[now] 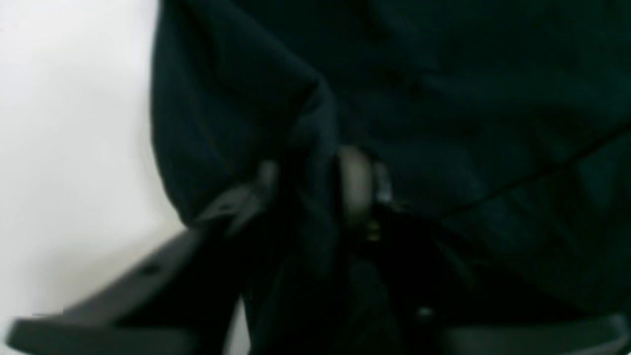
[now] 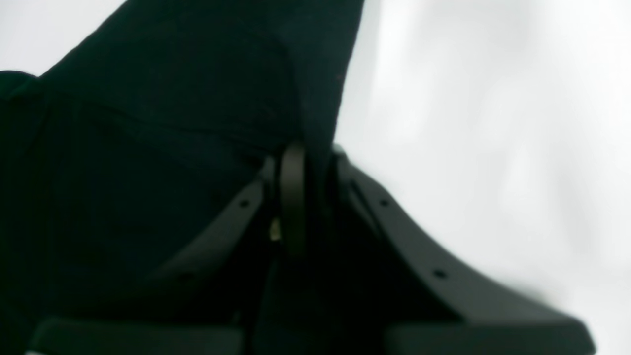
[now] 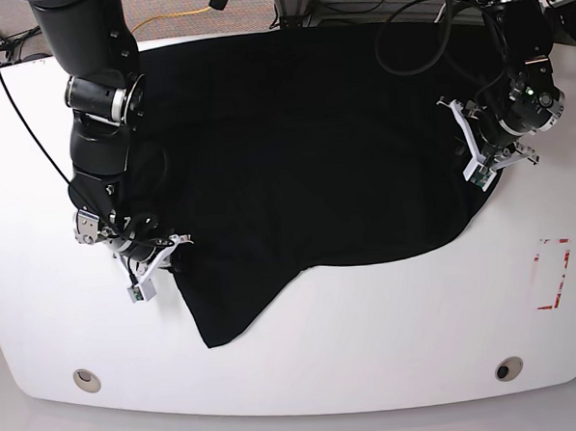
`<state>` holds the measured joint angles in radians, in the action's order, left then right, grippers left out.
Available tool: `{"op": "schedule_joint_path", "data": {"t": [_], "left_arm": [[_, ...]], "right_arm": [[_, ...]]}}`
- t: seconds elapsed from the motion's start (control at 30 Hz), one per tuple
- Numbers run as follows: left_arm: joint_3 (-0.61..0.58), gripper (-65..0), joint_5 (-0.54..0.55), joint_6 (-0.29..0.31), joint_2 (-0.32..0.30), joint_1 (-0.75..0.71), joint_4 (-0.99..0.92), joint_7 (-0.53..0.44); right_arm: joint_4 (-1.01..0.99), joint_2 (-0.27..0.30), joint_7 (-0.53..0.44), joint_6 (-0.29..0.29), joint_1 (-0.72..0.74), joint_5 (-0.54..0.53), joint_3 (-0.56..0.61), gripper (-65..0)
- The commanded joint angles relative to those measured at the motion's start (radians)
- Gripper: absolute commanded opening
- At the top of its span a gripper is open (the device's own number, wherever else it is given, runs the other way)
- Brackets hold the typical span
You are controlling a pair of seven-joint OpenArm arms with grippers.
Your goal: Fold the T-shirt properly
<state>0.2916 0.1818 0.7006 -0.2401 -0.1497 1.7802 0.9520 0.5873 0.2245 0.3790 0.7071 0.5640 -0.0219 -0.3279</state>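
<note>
The black T-shirt (image 3: 304, 147) lies spread over the white table (image 3: 372, 346), with a pointed flap hanging toward the front left. My right gripper (image 3: 160, 256) is at the shirt's left edge. Up close, my right gripper (image 2: 315, 167) is shut on a fold of the black cloth (image 2: 197, 98). At the shirt's right edge sits my left gripper (image 3: 479, 172). In the left wrist view a bunched ridge of the cloth (image 1: 443, 123) runs between the fingertips, and the left gripper (image 1: 311, 180) is opening around it.
A red outlined rectangle (image 3: 552, 274) is marked on the table at the right. Two round holes (image 3: 84, 379) (image 3: 509, 368) sit near the front edge. Cables and equipment (image 3: 354, 0) lie behind the table's far edge.
</note>
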Motion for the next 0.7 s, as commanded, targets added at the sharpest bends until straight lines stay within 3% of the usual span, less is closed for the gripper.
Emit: {"op": "schedule_joint_path", "data": {"t": [0.0,0.1,0.27,0.47,0.67], "left_arm": [[0.007,-35.1,0.005,-0.002,-0.017,0.012,-0.009,-0.012],[0.011,-26.9,0.008,-0.002,-0.017,0.017,-0.019,-0.012],[0.11,-26.8,0.041,-0.002,-0.015,0.025,0.005,-0.011],[0.255,-26.7,0.259,-0.002,-0.02,0.054,-0.001,0.037],[0.354,-26.7,0.275,-0.002,-0.018,0.126,-0.112,0.072]], "right_arm": [[0.004,0.008,0.038,-0.009,0.015,0.032,0.0,-58.2],[0.004,0.008,0.038,-0.009,0.015,0.032,0.0,-58.2],[0.004,0.008,0.038,-0.009,0.015,0.032,0.0,-58.2],[0.004,-0.001,0.038,-0.009,0.015,0.032,0.0,-58.2],[0.004,-0.009,0.038,-0.009,0.015,0.032,0.0,-58.2]]}}
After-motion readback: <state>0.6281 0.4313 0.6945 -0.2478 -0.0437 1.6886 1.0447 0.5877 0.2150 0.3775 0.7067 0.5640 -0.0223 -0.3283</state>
